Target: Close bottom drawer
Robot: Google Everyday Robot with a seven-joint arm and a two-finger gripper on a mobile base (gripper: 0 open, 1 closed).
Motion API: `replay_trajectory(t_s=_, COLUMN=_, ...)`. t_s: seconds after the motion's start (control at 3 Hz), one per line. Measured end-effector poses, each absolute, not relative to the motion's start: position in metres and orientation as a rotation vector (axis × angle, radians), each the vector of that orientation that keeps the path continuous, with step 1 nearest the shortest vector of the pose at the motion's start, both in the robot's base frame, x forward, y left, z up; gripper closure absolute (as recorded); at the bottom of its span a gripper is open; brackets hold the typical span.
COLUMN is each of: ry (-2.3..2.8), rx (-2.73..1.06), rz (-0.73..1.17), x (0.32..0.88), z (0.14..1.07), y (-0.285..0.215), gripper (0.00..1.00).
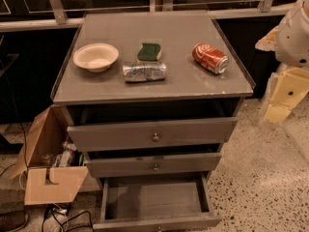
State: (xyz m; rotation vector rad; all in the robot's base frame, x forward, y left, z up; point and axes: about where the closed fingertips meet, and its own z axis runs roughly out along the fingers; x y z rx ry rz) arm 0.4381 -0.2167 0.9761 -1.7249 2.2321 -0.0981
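The arm [295,30] comes in at the right edge of the frame, a white rounded segment in the upper right corner. Below it, cream-coloured links slope down and to the left. They end in the tool [274,113] at mid-right of the frame, pointing downward.

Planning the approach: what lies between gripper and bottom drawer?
Camera view: only bare speckled floor between the gripper, right of the cabinet, and the open bottom drawer.
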Motion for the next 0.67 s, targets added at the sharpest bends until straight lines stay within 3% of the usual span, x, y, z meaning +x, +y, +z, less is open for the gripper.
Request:
replay_trajectory(t_s=0.33, ry=2.232, rx=-1.725, rz=-0.098, x=0.4381, z=0.9761, y=-0.2167, gripper=0.0)
replay_trajectory(t_s=0.67, ry=2.232, rx=-1.725, rz=-0.098, x=0.4381, z=0.9761, y=-0.2167, gripper=0.09)
